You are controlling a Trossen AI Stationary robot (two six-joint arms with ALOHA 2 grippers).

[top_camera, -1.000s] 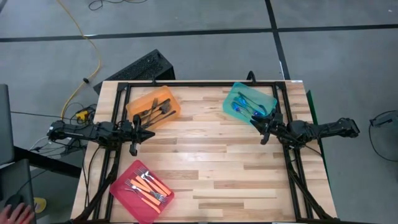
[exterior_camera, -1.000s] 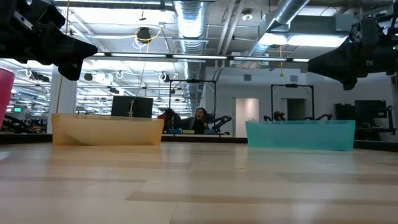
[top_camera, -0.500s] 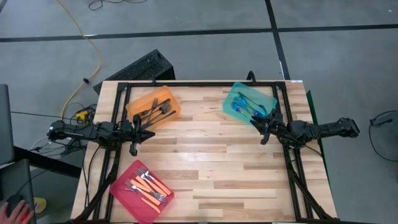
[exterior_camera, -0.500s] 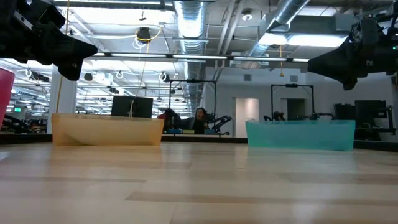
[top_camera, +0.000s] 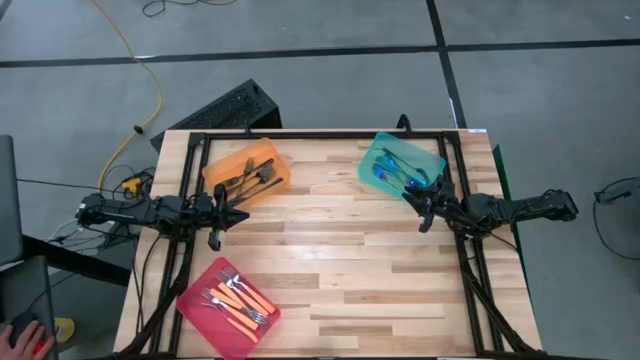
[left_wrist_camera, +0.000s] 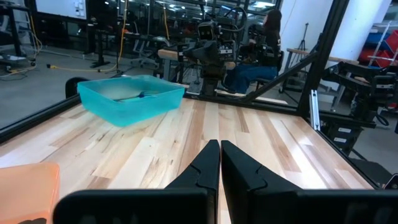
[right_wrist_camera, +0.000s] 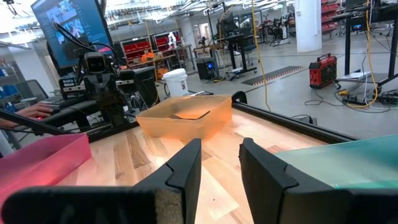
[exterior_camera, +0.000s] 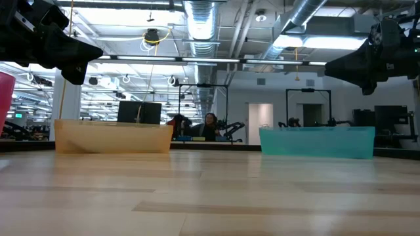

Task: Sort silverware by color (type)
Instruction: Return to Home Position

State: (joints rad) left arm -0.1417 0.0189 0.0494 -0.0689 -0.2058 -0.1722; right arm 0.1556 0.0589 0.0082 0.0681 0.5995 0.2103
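The silverware lies in three trays on the wooden table. Dark forks (top_camera: 254, 178) lie in the orange tray (top_camera: 222, 170) at the far left. Blue-handled forks (top_camera: 396, 172) lie in the teal tray (top_camera: 372, 160) at the far right. Orange-handled forks (top_camera: 240, 299) lie in the pink tray (top_camera: 200, 312) at the near left. My left gripper (top_camera: 243, 213) hovers level at the table's left side, shut and holding nothing (left_wrist_camera: 219, 163). My right gripper (top_camera: 422, 209) hovers level at the right side, beside the teal tray, open, with nothing between its fingers (right_wrist_camera: 221, 163).
Bare wood (top_camera: 340, 250) stretches between the arms and toward the near edge. Black frame rails (top_camera: 300, 135) run along the table's far side and both ends. A black box (top_camera: 225, 108) lies on the floor beyond the far edge. A person's hand (top_camera: 22, 338) shows at the near left, off the table.
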